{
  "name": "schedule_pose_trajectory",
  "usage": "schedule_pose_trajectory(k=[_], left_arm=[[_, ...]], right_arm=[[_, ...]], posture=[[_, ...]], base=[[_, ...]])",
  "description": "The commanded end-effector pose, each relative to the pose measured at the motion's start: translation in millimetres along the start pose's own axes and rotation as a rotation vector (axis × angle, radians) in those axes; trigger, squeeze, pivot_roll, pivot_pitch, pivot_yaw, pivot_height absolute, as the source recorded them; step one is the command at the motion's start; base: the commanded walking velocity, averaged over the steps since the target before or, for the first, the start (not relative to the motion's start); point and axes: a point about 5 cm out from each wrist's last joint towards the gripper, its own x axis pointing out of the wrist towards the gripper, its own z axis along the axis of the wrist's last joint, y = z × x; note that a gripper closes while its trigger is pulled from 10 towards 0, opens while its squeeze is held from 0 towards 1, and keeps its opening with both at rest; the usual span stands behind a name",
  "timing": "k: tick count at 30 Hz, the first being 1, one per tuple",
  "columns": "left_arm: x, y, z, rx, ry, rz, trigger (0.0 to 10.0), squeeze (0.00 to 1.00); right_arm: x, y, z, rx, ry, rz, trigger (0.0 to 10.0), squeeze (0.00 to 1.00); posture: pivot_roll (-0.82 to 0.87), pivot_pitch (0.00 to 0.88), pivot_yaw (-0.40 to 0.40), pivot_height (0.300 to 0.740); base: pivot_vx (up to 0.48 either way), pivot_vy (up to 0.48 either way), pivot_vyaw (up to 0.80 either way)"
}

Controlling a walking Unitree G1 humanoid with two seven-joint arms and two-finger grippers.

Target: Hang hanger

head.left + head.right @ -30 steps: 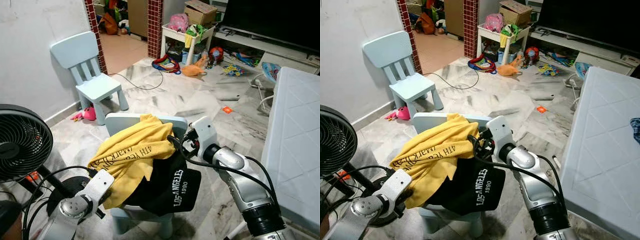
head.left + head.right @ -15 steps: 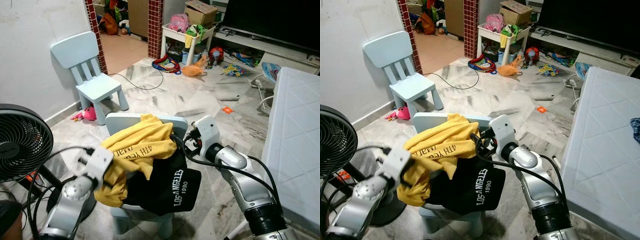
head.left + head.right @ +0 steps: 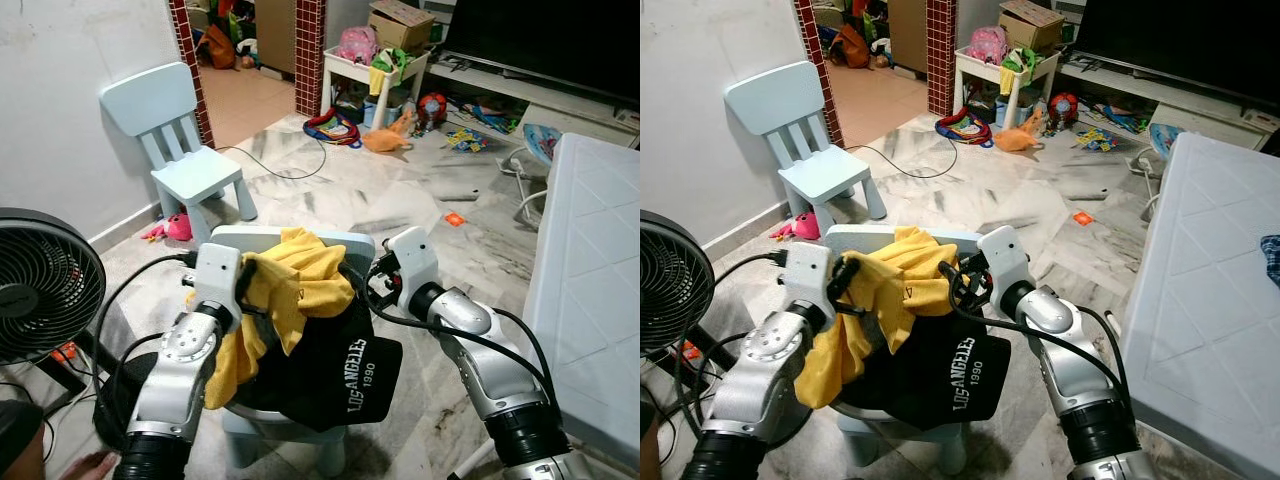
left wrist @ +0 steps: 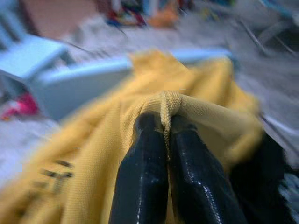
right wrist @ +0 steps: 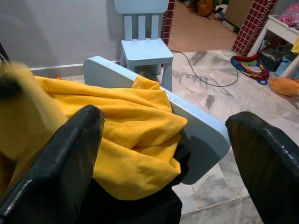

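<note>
Left gripper (image 4: pixel 166 135): fingers pressed together on a fold of the yellow shirt (image 3: pixel 300 280), lifting it at the near chair's 9 o'clock edge.
Right gripper (image 5: pixel 163 154): fingers spread wide, holding nothing; it hovers at the chair's 3 o'clock side, aimed at the backrest and the cloth.
Near chair (image 3: pixel 345 245): pale blue, child-sized, directly before the robot; backrest top bare at its right end.
Yellow shirt: draped over the backrest, partly bunched and raised by the left gripper, lying over the black shirt (image 3: pixel 340 370).
Black shirt: hangs off the seat front at 6 o'clock, white lettering showing.
Hanger: I cannot make one out; if present, it is hidden under the clothes.
Far chair (image 3: pixel 175 130): same pale blue, at 11 o'clock by the wall, well apart.
Fan (image 3: pixel 45 285): at 9 o'clock, near the left arm.
Table (image 3: pixel 590 300): white, at 3 o'clock.
Done: yellow shirt gripped and lifted.
Left: by my judgement nearly everything; hanger not found, nothing hung.
</note>
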Motion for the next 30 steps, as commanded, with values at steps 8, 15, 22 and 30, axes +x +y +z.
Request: schedule_pose_trajectory(k=[8,15,22,30], left_arm=[[-6.0,-42.9,-30.6,0.156,0.199,-0.278,9.1,0.00],[-14.3,-21.1,-29.8,0.279,0.205,-0.195,10.0,1.00],[-31.3,-19.6,-28.5,0.415,0.246,-0.240,10.0,1.00],[-38.5,-16.1,-23.8,0.469,0.192,-0.225,10.0,1.00]], right_arm=[[-0.7,-3.6,3.7,-0.010,-0.013,-0.013,10.0,0.00],[0.6,-0.9,2.6,-0.006,-0.013,-0.008,10.0,0.00],[1.0,-1.3,1.9,-0.004,-0.010,-0.006,10.0,0.00],[1.4,-0.1,1.4,-0.003,-0.009,-0.004,10.0,0.00]], posture=[[-0.01,0.021,-0.024,0.740],[0.00,0.027,-0.026,0.740],[0.01,0.031,-0.026,0.740],[0.01,0.035,-0.028,0.740]], base=[[0.000,0.000,0.00],[0.000,0.000,0.00],[0.000,0.000,0.00],[0.000,0.000,0.00]])
